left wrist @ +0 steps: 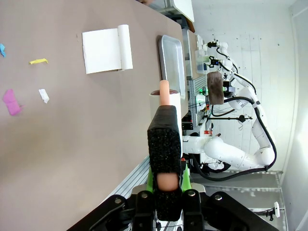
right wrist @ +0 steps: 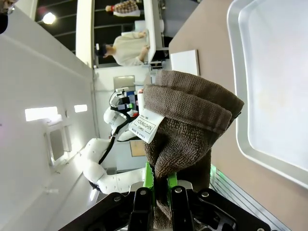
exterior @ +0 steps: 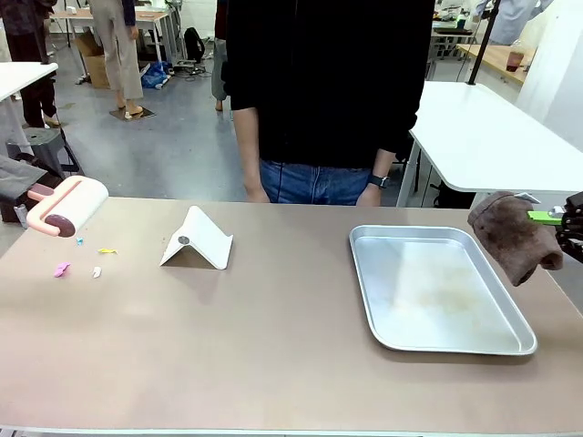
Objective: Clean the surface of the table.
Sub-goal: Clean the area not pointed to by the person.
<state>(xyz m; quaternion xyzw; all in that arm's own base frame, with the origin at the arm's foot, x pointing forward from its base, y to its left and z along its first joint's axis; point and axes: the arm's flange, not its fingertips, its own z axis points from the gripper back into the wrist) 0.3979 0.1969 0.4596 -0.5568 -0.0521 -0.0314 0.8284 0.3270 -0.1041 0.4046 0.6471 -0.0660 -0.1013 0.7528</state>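
1. Front view: the tan table [exterior: 273, 355] spans the foreground, bearing a metal tray [exterior: 437, 291], a folded white card [exterior: 199, 241] and coloured paper scraps [exterior: 62, 269].
2. Left wrist view: the left end effector [left wrist: 167, 182] is clamped on the foam-wrapped handle of a lint roller [left wrist: 164, 130], above the table.
3. Right wrist view: the right end effector [right wrist: 160, 185] is clamped on a brown towel [right wrist: 187, 115], beside the metal tray.

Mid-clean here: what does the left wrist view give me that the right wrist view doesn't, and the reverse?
Left wrist adds: small coloured paper scraps lying on the tan-brown table, and the pink-handled lint roller clamped in the left hand. Right wrist adds: the white printed label on the brown towel gripped by the right hand. Both: the shiny metal tray, the white folded card, the table.
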